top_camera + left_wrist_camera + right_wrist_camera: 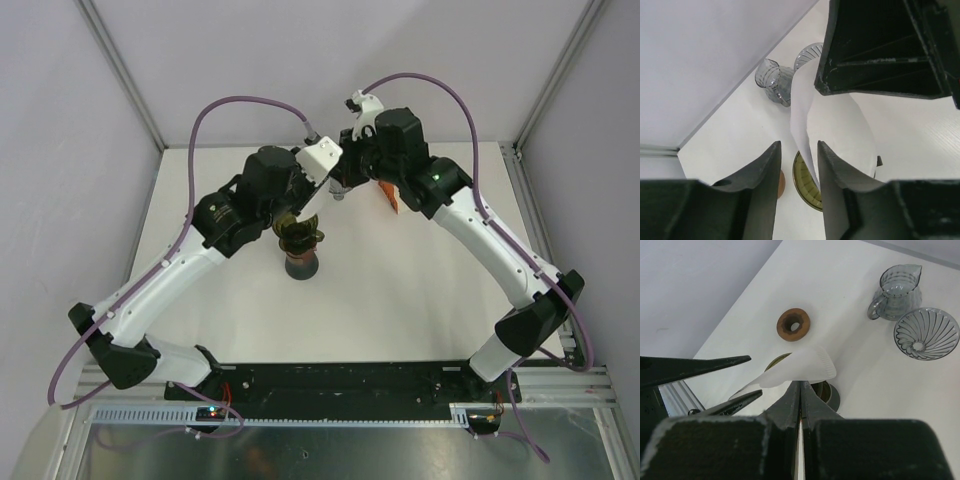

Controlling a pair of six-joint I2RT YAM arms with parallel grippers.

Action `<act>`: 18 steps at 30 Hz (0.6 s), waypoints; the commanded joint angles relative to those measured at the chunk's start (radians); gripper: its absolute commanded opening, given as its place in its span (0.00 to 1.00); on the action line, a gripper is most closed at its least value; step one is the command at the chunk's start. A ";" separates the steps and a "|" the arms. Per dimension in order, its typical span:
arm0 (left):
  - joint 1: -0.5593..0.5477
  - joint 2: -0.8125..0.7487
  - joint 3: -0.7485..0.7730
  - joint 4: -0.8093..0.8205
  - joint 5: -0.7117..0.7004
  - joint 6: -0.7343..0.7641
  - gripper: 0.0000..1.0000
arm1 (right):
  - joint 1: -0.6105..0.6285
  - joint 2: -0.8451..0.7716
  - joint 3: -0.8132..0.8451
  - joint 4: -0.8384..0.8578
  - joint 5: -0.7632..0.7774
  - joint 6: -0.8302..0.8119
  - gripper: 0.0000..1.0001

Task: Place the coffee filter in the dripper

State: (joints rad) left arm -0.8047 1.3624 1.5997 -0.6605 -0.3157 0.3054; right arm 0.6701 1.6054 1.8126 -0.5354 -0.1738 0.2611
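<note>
The white paper coffee filter [800, 367] hangs in the air, pinched at one edge by my right gripper [800, 384], which is shut on it. Its other end [802, 120] runs down between the fingers of my left gripper [798, 145], which is open around it. Directly below stands an olive-green dripper [300, 240] on a dark base; it also shows in the left wrist view [807, 187] and the right wrist view [826, 390]. In the top view both grippers meet just above and behind this dripper, and the filter is partly hidden by the arms.
A clear ribbed glass dripper [926, 332] and a glass pitcher [895, 290] stand near the back wall. A brown ring [793, 325] lies on the table beside the olive dripper. An orange object [388, 196] shows under the right arm.
</note>
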 commanded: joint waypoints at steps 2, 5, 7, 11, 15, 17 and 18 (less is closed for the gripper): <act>-0.005 -0.004 0.019 0.038 -0.005 -0.002 0.28 | -0.002 -0.051 -0.016 0.041 -0.043 -0.002 0.00; -0.004 -0.006 0.012 0.038 -0.006 -0.003 0.07 | -0.008 -0.055 -0.028 0.050 -0.080 -0.011 0.00; -0.004 -0.013 0.003 0.037 -0.008 0.000 0.02 | -0.014 -0.063 -0.041 0.062 -0.116 -0.024 0.00; 0.022 -0.032 -0.010 0.037 0.005 0.004 0.00 | -0.036 -0.109 -0.094 0.097 -0.187 -0.099 0.25; 0.085 -0.055 -0.006 0.035 0.079 -0.013 0.00 | -0.052 -0.243 -0.246 0.235 -0.233 -0.242 0.51; 0.109 -0.065 -0.007 0.034 0.122 -0.018 0.00 | -0.045 -0.322 -0.340 0.310 -0.290 -0.369 0.58; 0.117 -0.072 -0.007 0.033 0.141 -0.020 0.00 | -0.032 -0.358 -0.385 0.335 -0.331 -0.446 0.60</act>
State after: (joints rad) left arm -0.7311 1.3525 1.5929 -0.6575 -0.2611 0.3031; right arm 0.6201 1.4090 1.5352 -0.3889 -0.3668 0.0792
